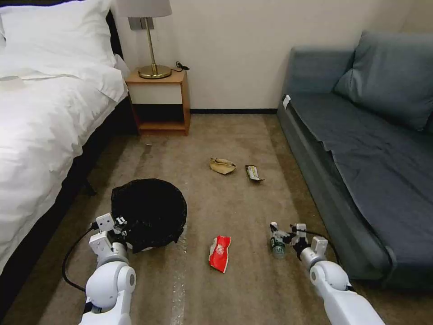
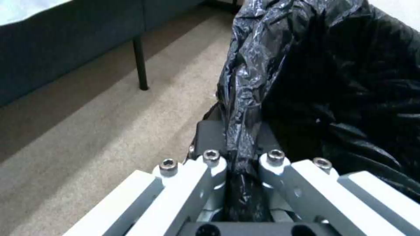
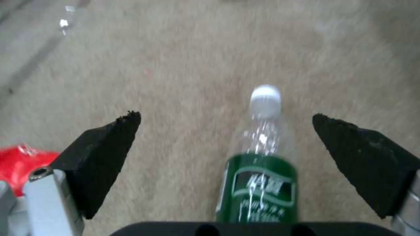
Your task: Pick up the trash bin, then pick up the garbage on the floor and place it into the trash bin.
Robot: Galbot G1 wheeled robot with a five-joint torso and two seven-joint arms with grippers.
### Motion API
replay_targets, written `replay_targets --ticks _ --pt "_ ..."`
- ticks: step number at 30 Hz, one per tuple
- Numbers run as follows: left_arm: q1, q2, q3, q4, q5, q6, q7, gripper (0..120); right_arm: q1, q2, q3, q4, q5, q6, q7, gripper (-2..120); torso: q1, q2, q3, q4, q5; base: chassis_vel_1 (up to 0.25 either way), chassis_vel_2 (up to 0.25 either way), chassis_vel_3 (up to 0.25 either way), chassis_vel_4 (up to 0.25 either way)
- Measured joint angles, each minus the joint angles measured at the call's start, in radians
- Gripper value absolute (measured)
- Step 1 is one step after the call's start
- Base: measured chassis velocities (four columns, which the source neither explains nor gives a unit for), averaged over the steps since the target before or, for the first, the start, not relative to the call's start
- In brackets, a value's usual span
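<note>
Gripping trash bin (image 1: 151,212) rim, left jaws; right jaws spread around bottle (image 3: 262,183).

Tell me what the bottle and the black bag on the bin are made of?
The bottle looks like clear glossy plastic: you see through it, with a white cap and green label. The bag on the trash bin looks like thin shiny plastic film, crinkled and wrinkly, pinched in the left end effector.

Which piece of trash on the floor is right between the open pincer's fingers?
The small clear bottle with the green label and white cap. It lies between the right pincer's open fingers; the red packet, tan paper and dark wrapper lie farther away.
</note>
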Motion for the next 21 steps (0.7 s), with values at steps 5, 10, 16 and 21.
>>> replay_targets --ticks 5,10,16,21 --pt "0.011 -0.005 0.003 -0.017 0.013 0.000 0.001 3 0.066 0.035 -0.014 -0.143 -0.034 0.030 -0.022 100 0.000 0.000 0.000 0.0001 0.0000 0.000 0.000 0.000 0.000" --pt "0.021 -0.005 0.002 -0.023 0.017 -0.002 0.002 3 0.107 0.052 -0.011 -0.230 -0.047 0.063 -0.038 100 0.000 0.000 0.000 0.0001 0.0000 0.000 0.000 0.000 0.000" --pt "0.023 -0.006 0.007 -0.023 0.022 -0.003 0.002 3 0.137 0.059 0.000 -0.297 -0.054 0.083 -0.048 100 0.000 0.000 0.000 0.0000 0.0000 0.000 0.000 0.000 0.000" --pt "0.023 -0.009 0.010 -0.029 0.025 -0.004 0.002 3 0.153 0.068 0.011 -0.362 -0.082 0.110 -0.059 100 0.000 0.000 0.000 -0.0001 0.0000 0.000 0.000 0.000 0.000"
